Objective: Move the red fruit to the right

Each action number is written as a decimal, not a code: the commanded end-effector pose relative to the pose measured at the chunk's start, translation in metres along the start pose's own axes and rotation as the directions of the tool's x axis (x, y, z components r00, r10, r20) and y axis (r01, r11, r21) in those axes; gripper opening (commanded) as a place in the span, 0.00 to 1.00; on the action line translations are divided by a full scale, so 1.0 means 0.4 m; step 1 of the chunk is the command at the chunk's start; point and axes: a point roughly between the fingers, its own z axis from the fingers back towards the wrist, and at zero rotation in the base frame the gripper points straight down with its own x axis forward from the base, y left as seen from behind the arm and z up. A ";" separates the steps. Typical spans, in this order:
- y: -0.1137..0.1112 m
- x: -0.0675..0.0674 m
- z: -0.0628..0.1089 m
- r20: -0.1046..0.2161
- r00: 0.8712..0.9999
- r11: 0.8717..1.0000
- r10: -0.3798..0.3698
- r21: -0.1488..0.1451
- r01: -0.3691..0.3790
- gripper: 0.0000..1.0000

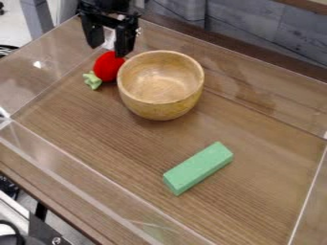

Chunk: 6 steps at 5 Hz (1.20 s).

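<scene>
The red fruit (107,65) sits in the upper left of the frame on the wooden table (192,120), its pale green stem pointing down and to the left. Its right side lies just beside the rim of the wooden bowl (161,84), perhaps touching it; I cannot tell which from here. The gripper (107,40) hangs directly above the fruit, pointing straight down, its two dark fingers spread apart with nothing between them. A green block (198,167) lies well apart, toward the lower right.

The risks, as I judge them, come from how tightly the fruit is tucked against the bowl. If the gripper descends a little too far right, one finger could land on the bowl's rim or wedge between bowl and fruit, shoving the bowl or missing the fruit. The fruit is small and rounded, so an off-centre pinch may squirt it sideways toward the clear wall (45,62) at the left edge. Carrying it to the right means passing the bowl; too low a path would knock the bowl or drop the fruit inside it.
</scene>
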 end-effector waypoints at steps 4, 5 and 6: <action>0.082 0.047 -0.007 0.048 0.981 0.982 0.187 0.021 -0.188 1.00; 0.084 0.060 -0.035 0.053 0.982 0.983 0.179 0.025 -0.180 1.00; 0.081 0.073 -0.056 0.066 0.982 0.984 0.175 0.029 -0.178 1.00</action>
